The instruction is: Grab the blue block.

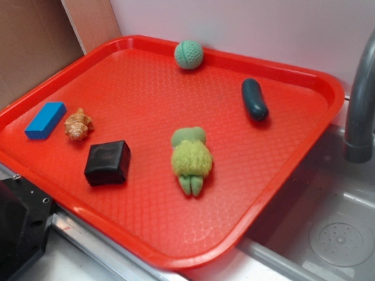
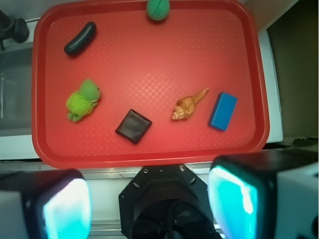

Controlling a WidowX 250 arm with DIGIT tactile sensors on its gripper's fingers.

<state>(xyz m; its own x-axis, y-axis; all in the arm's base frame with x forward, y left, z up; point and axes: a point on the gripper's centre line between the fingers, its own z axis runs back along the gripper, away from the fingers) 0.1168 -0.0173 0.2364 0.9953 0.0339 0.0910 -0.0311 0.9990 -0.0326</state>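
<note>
One red tray (image 1: 293, 172) holds six things, the blue block (image 1: 45, 120) near its edge just beside a shell (image 1: 78, 125), plus one black block (image 1: 107, 163), plush toy (image 1: 191, 158), ball (image 1: 188, 54) and dark pickle (image 1: 254, 99), while the fingers (image 2: 55, 211), blurred and cut off in the wrist view, stand spread apart, grasping nothing.

The plastic tray (image 1: 292, 165) has a pebbled sheen; the blue block (image 1: 45, 120) looks matt, the black block (image 1: 107, 163) glossy, the toy (image 1: 191, 158) fuzzy.

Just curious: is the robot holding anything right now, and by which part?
Nothing. Its fingers are spread apart with nothing between them, and the blue block lies untouched on the red tray.
</note>
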